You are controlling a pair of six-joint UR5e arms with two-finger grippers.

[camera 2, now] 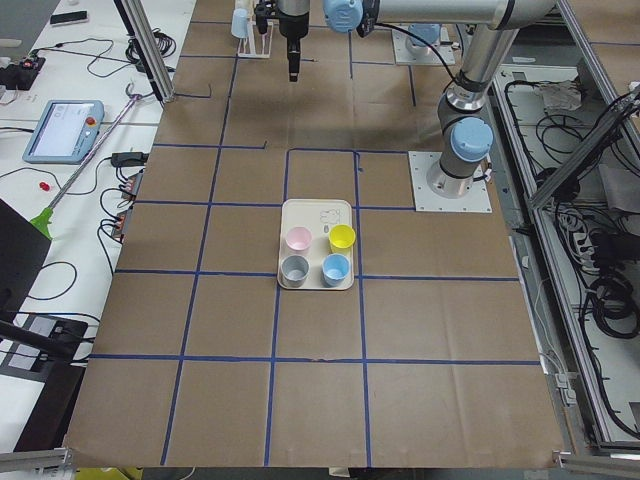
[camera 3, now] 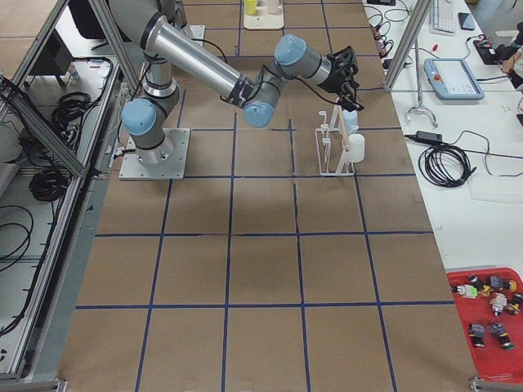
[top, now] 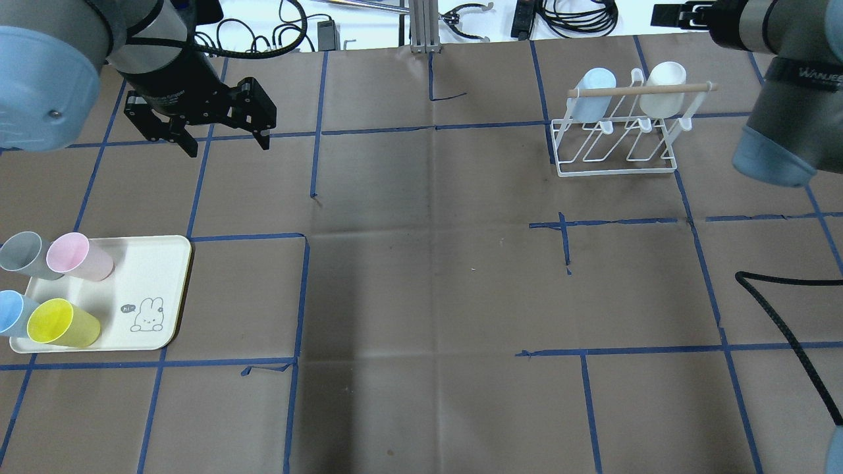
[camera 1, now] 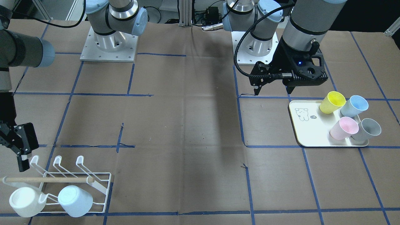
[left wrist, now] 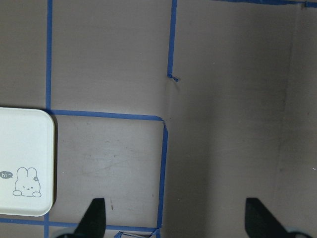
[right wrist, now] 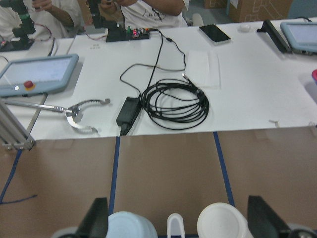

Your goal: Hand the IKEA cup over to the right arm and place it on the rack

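Brown taped table (top: 421, 296): IKEA cups (top: 79, 257) sit on the tray (top: 158, 263), lower left. Left gripper (top: 228, 149) hangs spread, empty; it should centre over the yellow cup (top: 62, 324). Right gripper (right wrist: 181, 218), spread too, by the rack (top: 616, 173).

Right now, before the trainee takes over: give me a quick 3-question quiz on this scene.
1. True or false: the left hand holds a cup.
2. How many cups sit on the rack?
3. The right hand hovers: A dead centre, B at the rack, C at the far left end.

Key
1. False: it is open and empty.
2. Two: a pale blue cup and a white cup.
3. B
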